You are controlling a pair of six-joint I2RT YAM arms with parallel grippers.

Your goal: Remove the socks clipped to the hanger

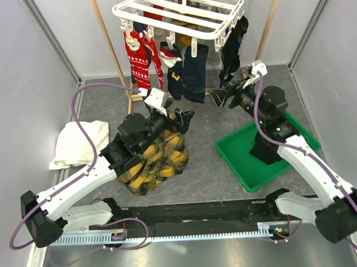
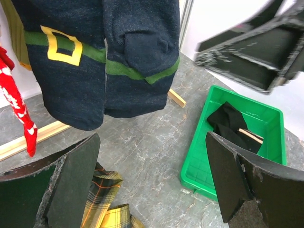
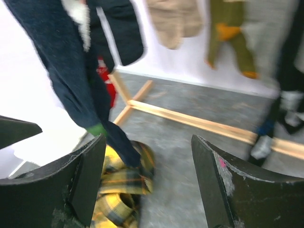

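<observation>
The white slatted hanger [image 1: 178, 14] hangs at the back with socks clipped under it: red patterned ones [image 1: 139, 61], navy ones [image 1: 187, 73] and a black one [image 1: 231, 53]. My left gripper [image 1: 179, 118] stands open just below the navy socks [image 2: 95, 61], nothing between its fingers [image 2: 152, 185]. My right gripper [image 1: 217, 98] is open and empty too, level with the navy socks' toes, between them and the black sock. Its blurred view [image 3: 147, 180] shows a navy sock [image 3: 71, 71] and tan, olive and grey socks behind. A black sock [image 2: 232, 123] lies in the green tray [image 2: 266, 156].
A yellow-black plaid cloth [image 1: 153, 156] lies under the left arm. A white towel [image 1: 77, 145] sits at the left wall. The green tray [image 1: 233, 157] is under the right arm. The wooden frame [image 3: 190, 121] crosses the floor behind the socks.
</observation>
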